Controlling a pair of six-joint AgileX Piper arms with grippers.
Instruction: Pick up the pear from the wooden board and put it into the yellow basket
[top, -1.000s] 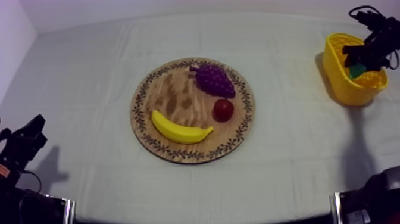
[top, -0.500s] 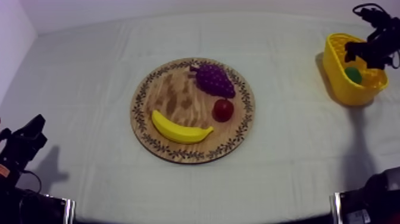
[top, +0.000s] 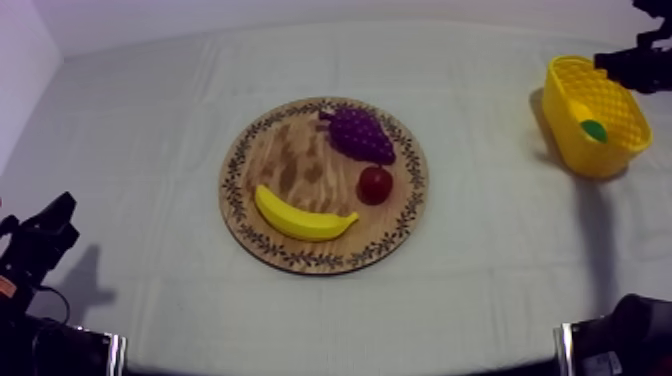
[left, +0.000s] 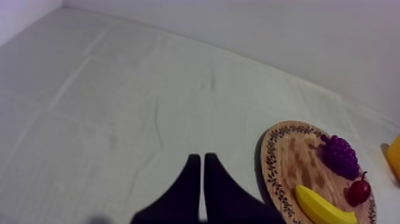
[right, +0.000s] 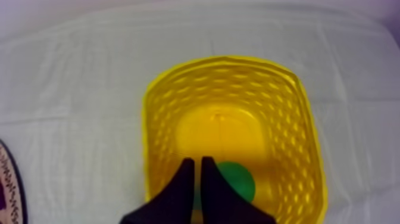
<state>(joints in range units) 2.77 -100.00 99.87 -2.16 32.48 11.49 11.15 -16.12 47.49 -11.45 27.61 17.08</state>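
The green pear (top: 594, 129) (right: 237, 180) lies on the floor of the yellow basket (top: 575, 136) (right: 297, 143) at the table's right. My right gripper (right: 197, 162) hangs above the basket, its two black fingers pressed together as a narrow wedge with nothing between them. In the top view the right arm (top: 636, 68) shows above the basket's far rim. The round wooden board (top: 280, 160) (left: 286, 161) holds the other fruit. My left gripper (left: 197, 159) is shut and empty over bare cloth beside the board; its arm rests low at the left (top: 40, 240).
On the board lie a bunch of grapes (top: 360, 134) (left: 340, 156), a small red fruit (top: 375, 184) (left: 359, 191) and a banana (top: 302, 217) (left: 321, 207). Grey-white cloth stretches between board and basket.
The pear has dropped from my right gripper into the basket. The right gripper has risen clear of the basket and its fingers have shut. The left arm stayed still.
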